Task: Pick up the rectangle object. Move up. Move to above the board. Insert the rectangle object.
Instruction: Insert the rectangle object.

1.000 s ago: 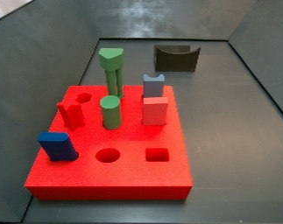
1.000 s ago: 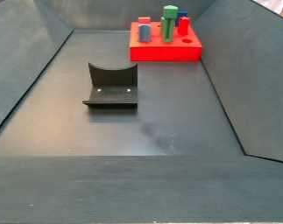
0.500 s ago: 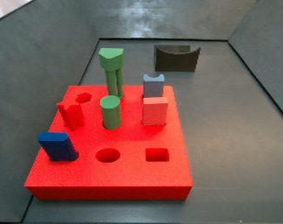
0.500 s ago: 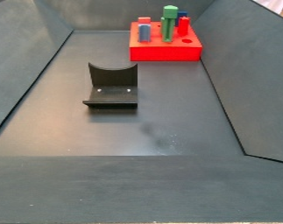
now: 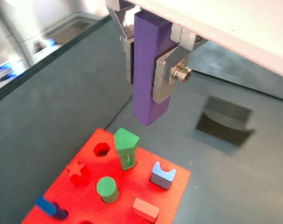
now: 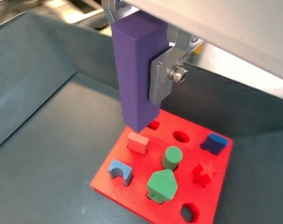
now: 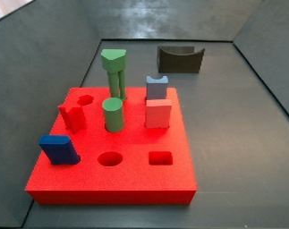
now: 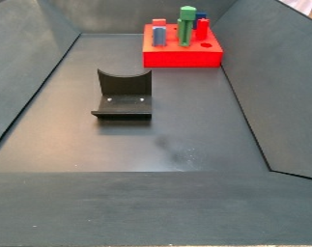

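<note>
Purple rectangle object point(image 5: 152, 66), clamped in the gripper point(image 5: 150, 59), hangs high above the board point(image 6: 131, 181); descend straight, keeping it vertical, toward the free hole at 6 o'clock.

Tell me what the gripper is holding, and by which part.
The gripper holds the purple rectangle object by its middle, high above the board.

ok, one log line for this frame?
phase: carry | gripper: shut on tall purple rectangle block, high above bright-red board | side views: arm out of frame | board: round, square holes free
</note>
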